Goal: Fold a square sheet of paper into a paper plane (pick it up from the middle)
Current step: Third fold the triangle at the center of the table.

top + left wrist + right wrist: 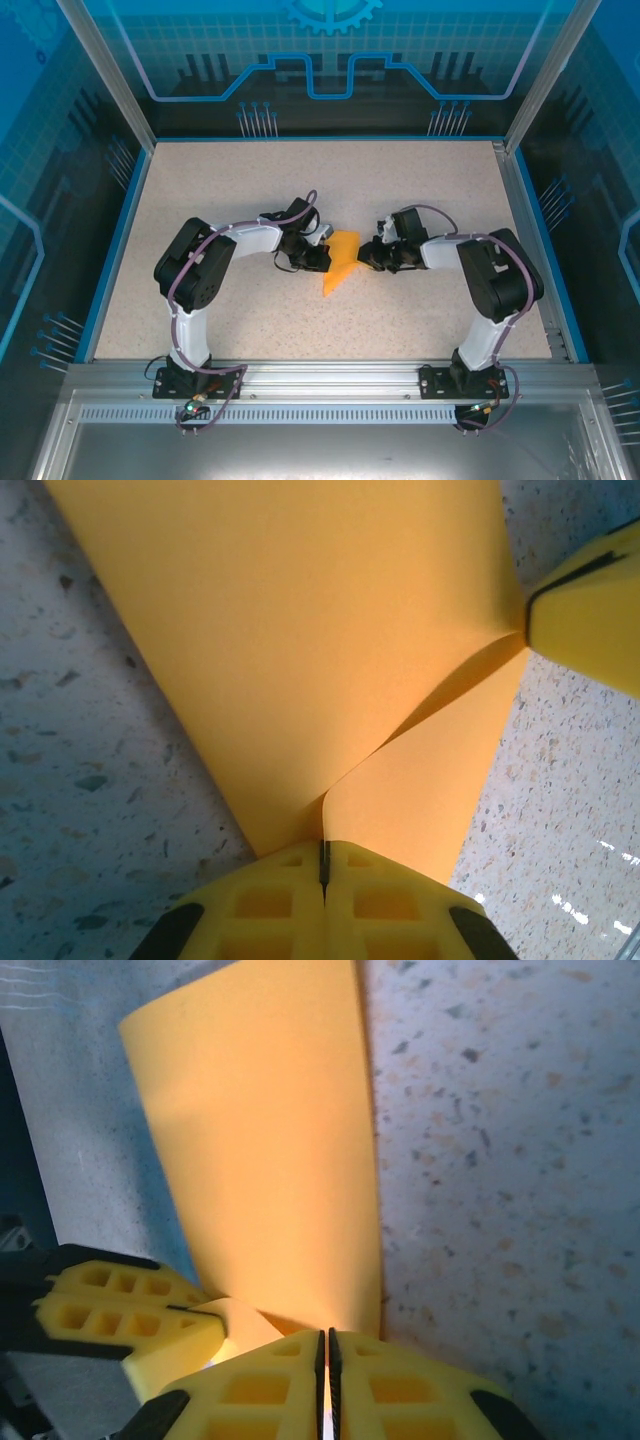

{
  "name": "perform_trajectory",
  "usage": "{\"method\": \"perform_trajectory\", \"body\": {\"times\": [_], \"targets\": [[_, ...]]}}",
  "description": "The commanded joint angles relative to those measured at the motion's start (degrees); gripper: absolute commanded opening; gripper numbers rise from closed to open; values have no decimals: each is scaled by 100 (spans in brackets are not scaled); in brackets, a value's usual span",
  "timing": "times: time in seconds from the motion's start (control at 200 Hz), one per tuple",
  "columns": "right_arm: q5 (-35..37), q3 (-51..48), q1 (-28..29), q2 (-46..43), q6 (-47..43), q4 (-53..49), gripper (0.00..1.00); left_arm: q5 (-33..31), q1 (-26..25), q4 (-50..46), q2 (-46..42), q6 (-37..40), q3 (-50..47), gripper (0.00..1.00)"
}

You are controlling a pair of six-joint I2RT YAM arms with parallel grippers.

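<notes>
Both arms meet mid-desk (pixel 210 190) - the left end effector (pixel 325 254) has its pads pressed together on one edge of the folded orange sheet of paper (pixel 341 262), and the right end effector (pixel 366 254) is pinching the opposite edge. The sheet spans the gap between them - one flap bowed, pointed corner angled toward the arm bases.

We recorded the square sheet of paper (pixel 340 262) as plain orange-yellow, folded into a smaller angular shape that narrowed to a point on its near side. It sat mid-table (pixel 220 190), its left edge pinched in the left gripper (pixel 323 858) and its right in the right gripper (pixel 327 1345), with one layer bowing between them.
</notes>
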Motion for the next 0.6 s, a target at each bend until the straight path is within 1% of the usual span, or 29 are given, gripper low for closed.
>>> {"method": "perform_trajectory", "body": {"times": [0.0,0.24,0.38,0.595], "targets": [[-122,126,79,-351,-125,-172,13,-29,-12,-293,155,91,49,4],[-85,225,567,-134,31,-21,12,-25,-17,-266,151,58,67,4],[57,192,566,108,21,36,11,-15,-14,-283,144,66,68,4],[85,161,555,447,-85,61,10,68,-22,-192,2,16,58,5]]}}
